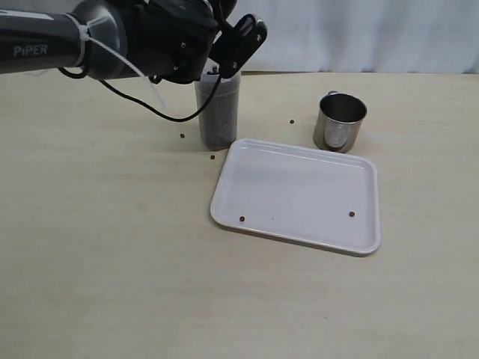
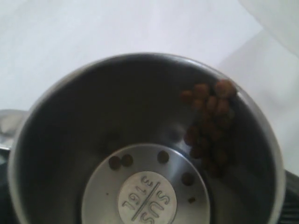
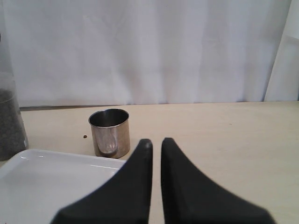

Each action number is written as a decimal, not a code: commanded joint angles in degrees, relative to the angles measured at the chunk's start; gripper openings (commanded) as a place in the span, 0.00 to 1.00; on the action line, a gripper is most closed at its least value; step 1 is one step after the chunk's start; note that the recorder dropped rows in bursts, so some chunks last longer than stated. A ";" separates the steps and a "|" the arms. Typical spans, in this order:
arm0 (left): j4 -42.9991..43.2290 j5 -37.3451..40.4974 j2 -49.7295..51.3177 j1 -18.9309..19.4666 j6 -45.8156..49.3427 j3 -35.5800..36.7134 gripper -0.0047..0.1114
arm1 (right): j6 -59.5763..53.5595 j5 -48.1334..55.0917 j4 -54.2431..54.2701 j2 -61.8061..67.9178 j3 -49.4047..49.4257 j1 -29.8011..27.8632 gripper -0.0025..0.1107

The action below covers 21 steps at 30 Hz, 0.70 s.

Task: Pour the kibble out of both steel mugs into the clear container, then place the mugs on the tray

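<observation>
**Kibble (image 2: 210,116) at the lip of a tipped mug (image 2: 140,121)**

The left gripper (image 1: 238,43) holds the tipped mug in the air, right over the clear container (image 1: 218,112). Its jaws are spread wide around the mug. Inside the mug, a bunch of brown kibble sits by the rim, and a few bits lie on the shiny bottom. The clear container stands on the tabletop (image 1: 97,254) and is partly full of kibble. The white tray (image 1: 299,187) lies flat just beside it, with two loose bits on it. A few more bits lie on the tabletop near the container. The second mug (image 1: 339,122) stands upright on the tabletop, just past the tray's far edge. The right gripper (image 3: 153,141) is closed tight and holds nothing. It faces the second mug.
</observation>
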 commanded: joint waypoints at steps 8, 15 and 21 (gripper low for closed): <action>0.55 4.37 1.08 -2.11 3.58 -0.48 0.04 | 0.12 0.10 -0.12 -0.18 0.26 0.24 0.07; 0.55 8.42 1.08 -2.86 3.58 -0.48 0.04 | 0.12 0.10 -0.12 -0.18 0.26 0.24 0.07; 0.55 10.30 1.08 -3.77 3.74 -0.48 0.04 | 0.12 0.10 -0.12 -0.18 0.26 0.24 0.07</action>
